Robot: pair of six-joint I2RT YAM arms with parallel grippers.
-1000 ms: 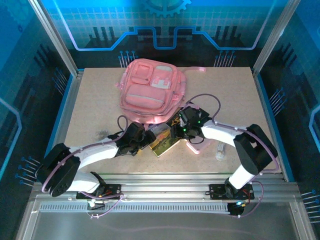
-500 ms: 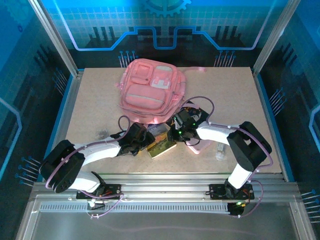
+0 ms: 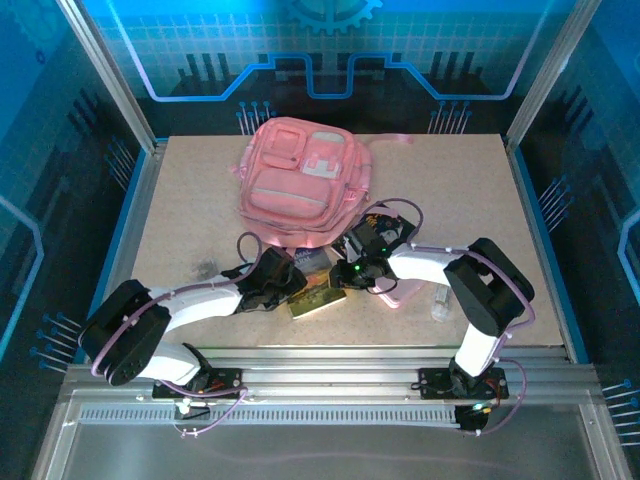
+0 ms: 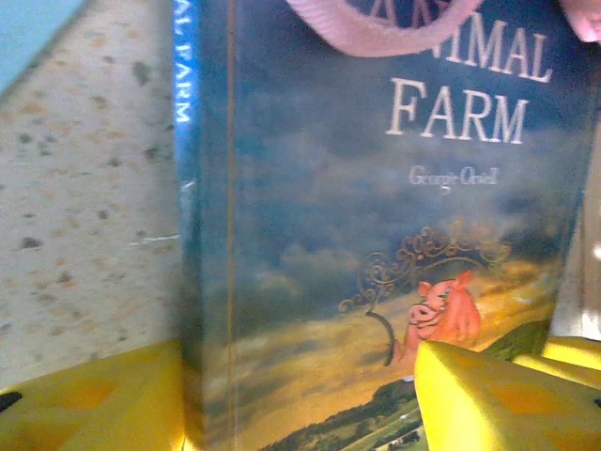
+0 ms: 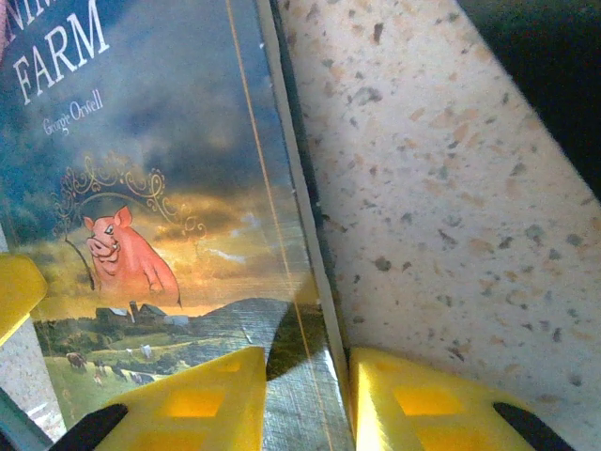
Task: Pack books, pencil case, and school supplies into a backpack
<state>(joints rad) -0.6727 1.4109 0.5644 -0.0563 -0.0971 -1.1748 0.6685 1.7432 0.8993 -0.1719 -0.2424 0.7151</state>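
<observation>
Blue book point(image 3: 318, 298) lies on the desk point(image 3: 190, 215) just in front of the backpack point(image 3: 300, 180) (cover up). The right gripper point(image 5: 305, 365) pinches its edge. The left gripper point(image 4: 296, 362) straddles the spine, and I cannot tell whether it grips.

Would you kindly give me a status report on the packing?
Right gripper pinching edge of blue book. Left gripper open, straddling its spine. Book not yet in backpack. Pink strap across its top.
</observation>
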